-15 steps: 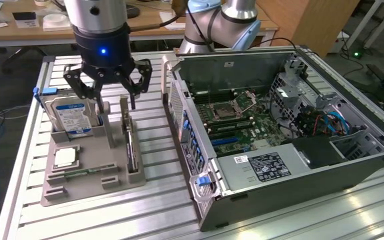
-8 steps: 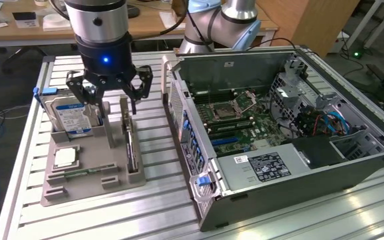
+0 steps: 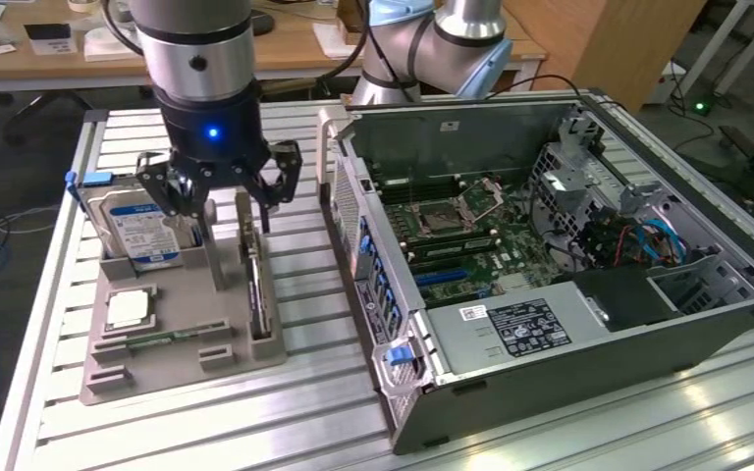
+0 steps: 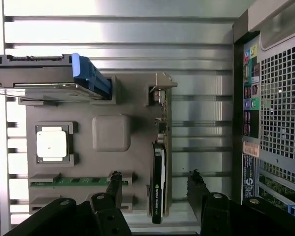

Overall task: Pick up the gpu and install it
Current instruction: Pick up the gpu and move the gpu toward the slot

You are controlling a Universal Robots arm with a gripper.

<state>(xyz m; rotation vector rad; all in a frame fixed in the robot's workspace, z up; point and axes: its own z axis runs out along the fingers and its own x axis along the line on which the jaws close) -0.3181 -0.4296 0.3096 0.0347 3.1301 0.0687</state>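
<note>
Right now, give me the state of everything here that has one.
tool: open, over the gpu, not touching it.
gpu: standing on edge in its tray slot, not gripped.
hard drive: upright in its tray slot.
processor chip: flat in its recess.
memory stick: seated in the tray.
computer case: side open, motherboard exposed.

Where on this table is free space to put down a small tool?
Bare slats of the table lie nearest the exterior camera, before the grey tray, and before the computer case toward the exterior view's right. The strip between tray and case is narrow. The tray is crowded: hard drive, gpu, and the gripper hanging over them.
</note>
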